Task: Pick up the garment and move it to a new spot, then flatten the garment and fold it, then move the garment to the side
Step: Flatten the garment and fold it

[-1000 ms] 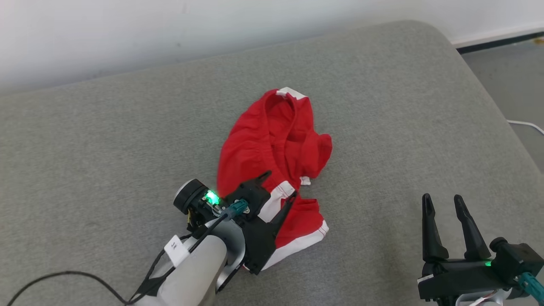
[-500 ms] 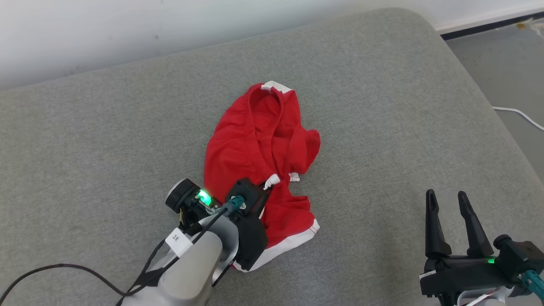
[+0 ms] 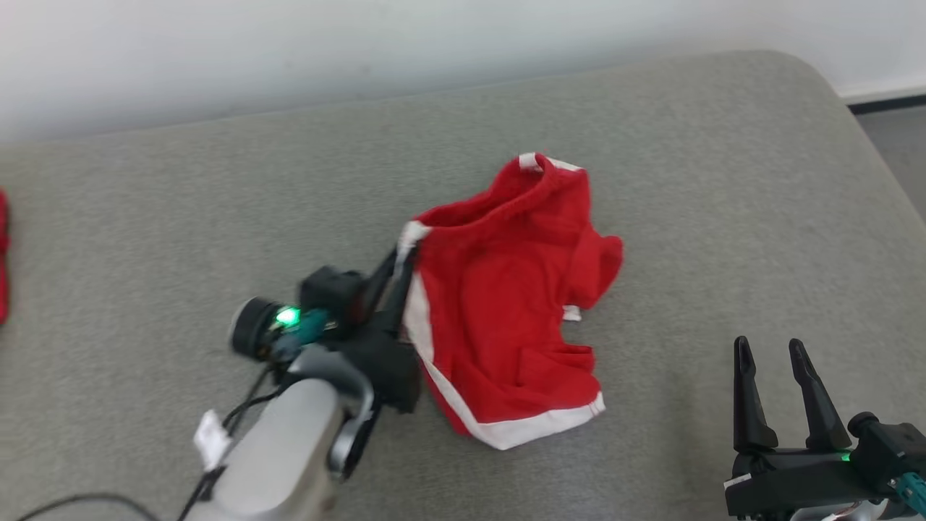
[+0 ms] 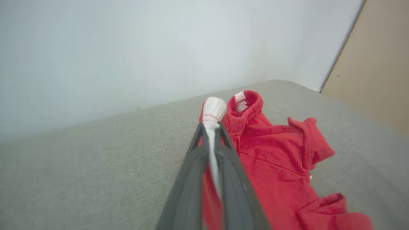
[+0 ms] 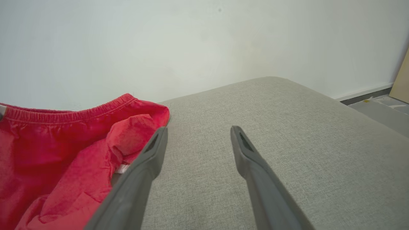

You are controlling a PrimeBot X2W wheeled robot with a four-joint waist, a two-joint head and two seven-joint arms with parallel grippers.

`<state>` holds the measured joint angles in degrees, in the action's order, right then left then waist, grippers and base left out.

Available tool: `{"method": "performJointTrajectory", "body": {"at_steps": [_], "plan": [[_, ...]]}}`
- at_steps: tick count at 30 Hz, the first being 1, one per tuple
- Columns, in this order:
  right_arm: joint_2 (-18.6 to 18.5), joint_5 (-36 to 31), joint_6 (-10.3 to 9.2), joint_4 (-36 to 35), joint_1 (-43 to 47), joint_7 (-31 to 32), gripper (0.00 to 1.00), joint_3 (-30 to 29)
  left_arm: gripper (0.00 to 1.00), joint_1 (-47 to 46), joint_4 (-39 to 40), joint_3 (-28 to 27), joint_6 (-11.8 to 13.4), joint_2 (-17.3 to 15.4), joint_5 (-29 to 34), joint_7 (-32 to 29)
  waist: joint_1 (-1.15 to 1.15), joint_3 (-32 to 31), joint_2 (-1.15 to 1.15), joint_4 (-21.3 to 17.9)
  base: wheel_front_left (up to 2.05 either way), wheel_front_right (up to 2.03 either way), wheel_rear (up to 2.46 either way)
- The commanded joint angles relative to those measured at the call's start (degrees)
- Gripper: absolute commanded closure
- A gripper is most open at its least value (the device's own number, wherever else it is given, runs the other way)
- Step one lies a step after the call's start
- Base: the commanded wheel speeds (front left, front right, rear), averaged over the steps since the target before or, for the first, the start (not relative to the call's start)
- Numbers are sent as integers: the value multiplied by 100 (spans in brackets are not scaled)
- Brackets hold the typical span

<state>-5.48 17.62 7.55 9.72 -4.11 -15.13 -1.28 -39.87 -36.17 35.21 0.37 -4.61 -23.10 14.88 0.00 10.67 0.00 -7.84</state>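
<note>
Claw work on a grey cushion (image 3: 687,130): the left claw (image 3: 400,255) was clamped shut on the white trim (image 3: 409,235) of a red garment (image 3: 506,311), pinching the corner at the garment's 10 o'clock in the head view. Seen from the left wrist, a tuft of that trim poked out past the closed fingertips, with the red cloth spreading away toward 4 o'clock. The rest of the garment lay rumpled on the cushion near the middle of the head view, its white-edged hem toward 6 o'clock. The right claw (image 3: 768,347) hung over the cushion with its jaws wide apart and holding nothing, at the garment's 4 o'clock and apart from it. A pale wall (image 3: 289,43) ran behind the cushion at 12 o'clock, and a sliver of something red (image 3: 2,253) showed at the frame's 9 o'clock edge.
</note>
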Motion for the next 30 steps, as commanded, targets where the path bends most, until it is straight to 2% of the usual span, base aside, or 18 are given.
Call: {"method": "performJointTrajectory", "body": {"at_steps": [1,9,15,20,21,22,30], "plan": [[-40,-22,-12,-5,73,-3,0,-7,100,272,171,-190,109,-124,-100,38,0,-116,0,369,0,0,0],[-130,-23,-12,48,127,-3,0,-5,100,1751,1218,-1057,460,-492,-340,28,0,-215,0,712,0,0,0],[-174,-30,-12,62,191,-3,0,25,100,2932,1644,-1629,542,-386,-404,29,0,-303,0,782,0,0,0],[-197,-35,-12,96,235,-3,0,44,100,3412,1548,-1855,430,-249,-318,29,0,-394,0,809,0,0,0],[-202,-36,-12,109,241,-3,0,50,56,3453,1518,-1886,428,-235,-263,28,0,-416,0,813,0,0,0],[-209,-34,-12,114,241,-3,0,60,0,3467,1512,-1935,402,-223,-221,28,0,-437,0,816,0,0,0],[-208,-36,-13,159,295,-3,0,101,0,3556,1969,-2457,240,-147,213,29,0,-652,0,845,0,0,0]]}}
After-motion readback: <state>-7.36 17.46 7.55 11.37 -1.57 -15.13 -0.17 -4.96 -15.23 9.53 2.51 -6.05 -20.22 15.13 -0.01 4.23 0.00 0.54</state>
